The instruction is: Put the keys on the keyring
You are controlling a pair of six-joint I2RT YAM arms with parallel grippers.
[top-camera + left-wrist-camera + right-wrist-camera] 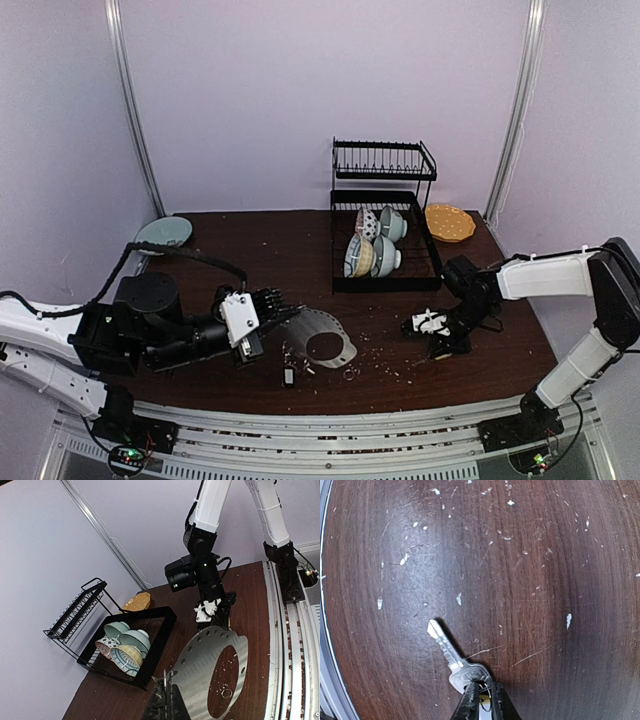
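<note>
The keyring [322, 340] is a wide grey metal hoop with small holes round its rim, also seen in the left wrist view [200, 665]. My left gripper [283, 320] is shut on its near edge [172, 696] and holds it tilted above the table. My right gripper [441, 341] is shut on the keys. In the right wrist view the silver key [451, 652] sticks out left of the shut fingers [468, 702], just above the table, with a bit of the yellow tag [483, 698] between them. The right gripper [216, 616] is to the right of the hoop.
A small black-and-white tag [289, 376] and a tiny loose ring [351, 374] lie under and near the hoop. A black dish rack [385, 283] with bowls stands at the back. A yellow plate [450, 222] and a teal plate [163, 233] lie at the back corners. White crumbs dot the table.
</note>
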